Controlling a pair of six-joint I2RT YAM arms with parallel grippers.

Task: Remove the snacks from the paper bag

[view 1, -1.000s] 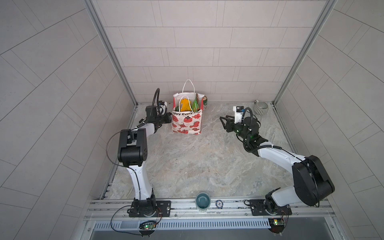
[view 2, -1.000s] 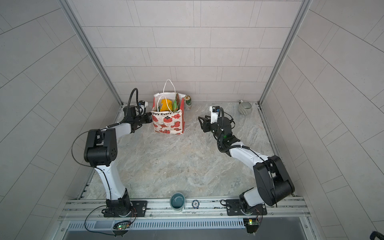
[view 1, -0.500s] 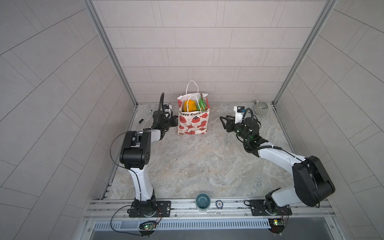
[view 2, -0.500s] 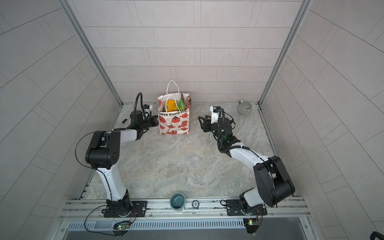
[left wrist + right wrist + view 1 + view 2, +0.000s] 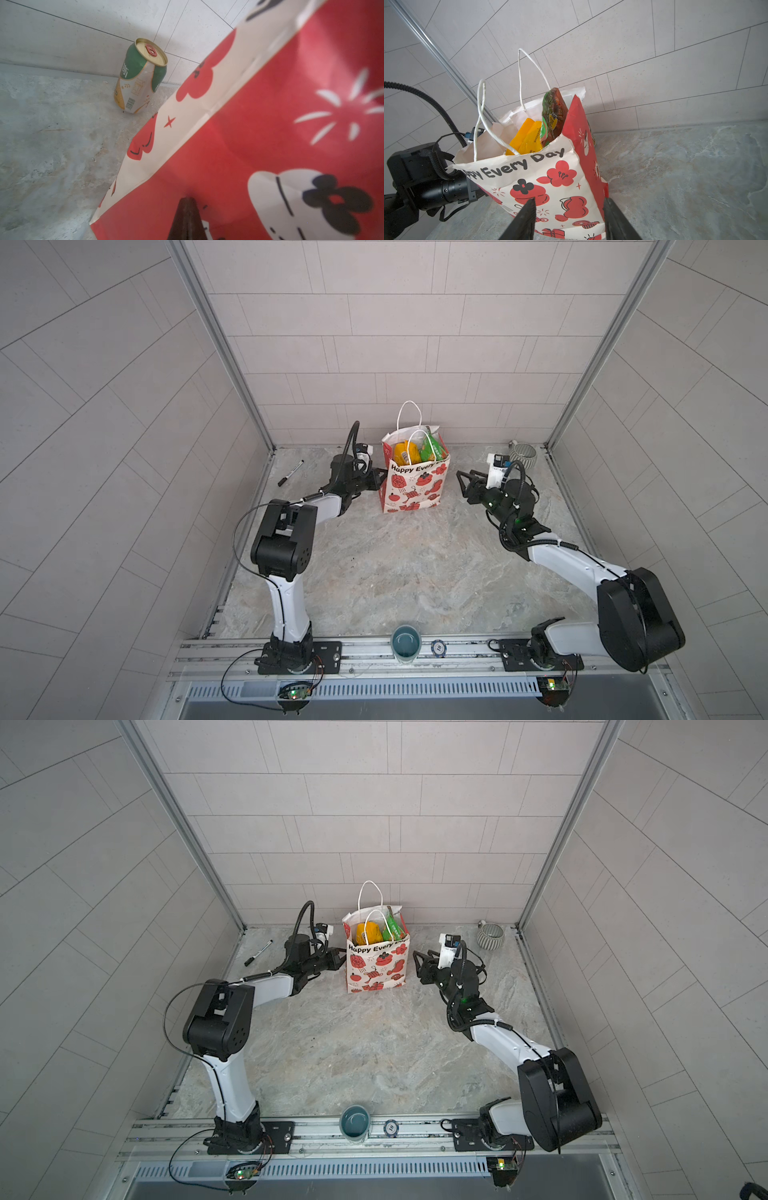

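Observation:
The paper bag (image 5: 415, 489) (image 5: 376, 969) stands upright near the back wall, white with red prints and cord handles. Snacks stick out of its open top: a yellow-orange packet (image 5: 402, 452) (image 5: 527, 139) and a green packet (image 5: 432, 448) (image 5: 553, 116); any others are hidden inside. My left gripper (image 5: 378, 483) (image 5: 187, 199) is shut, and its tip presses against the bag's red left side (image 5: 270, 135) without holding anything. My right gripper (image 5: 462, 485) (image 5: 569, 200) is open, a short way right of the bag and pointing at its front right corner, apart from it.
A green-and-white drink can (image 5: 139, 76) stands by the back wall behind the bag. A black marker (image 5: 291, 473) lies at the back left. A ribbed grey cup (image 5: 523, 454) sits in the back right corner. A teal cup (image 5: 406, 643) and a small disc (image 5: 437, 648) rest on the front rail.
The bag has slid to the right, with my shut left gripper following against its left side. The can that showed beside the bag is now behind it. My right arm has moved a little to the right.

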